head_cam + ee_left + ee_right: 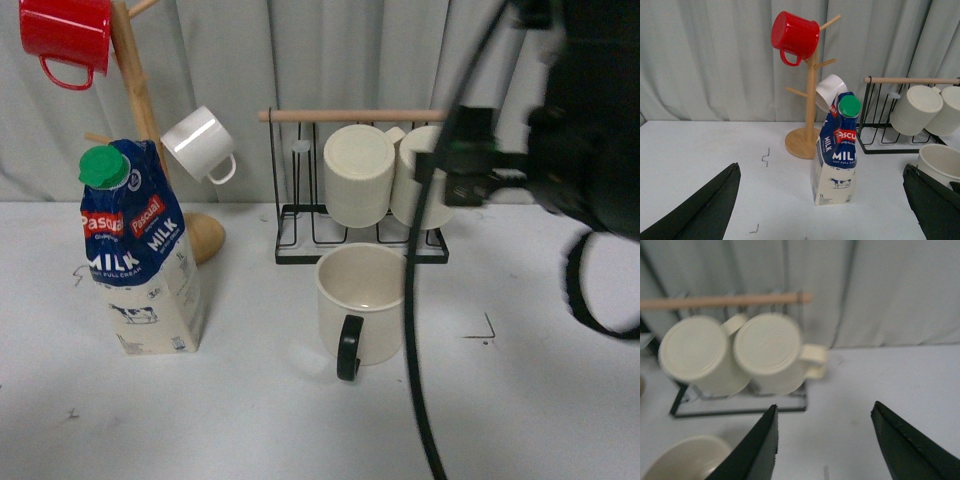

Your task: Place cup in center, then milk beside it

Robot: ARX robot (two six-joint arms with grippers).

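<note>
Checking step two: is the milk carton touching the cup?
Apart. The front view shows a strip of bare table between the milk and the cup.

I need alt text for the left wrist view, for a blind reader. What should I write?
A milk carton stands upright on a white table, framed by the open left gripper. Behind it a wooden mug tree holds a red mug and a white mug; a black rack of cream mugs stands beside the tree.

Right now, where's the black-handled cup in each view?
Front: cup centre, in front of the wire rack.
Left wrist: rim only, at frame edge, in front of rack.
Right wrist: rim only, in front of rack.
Shared landmark: rack's wooden bar with two cream mugs.
</note>
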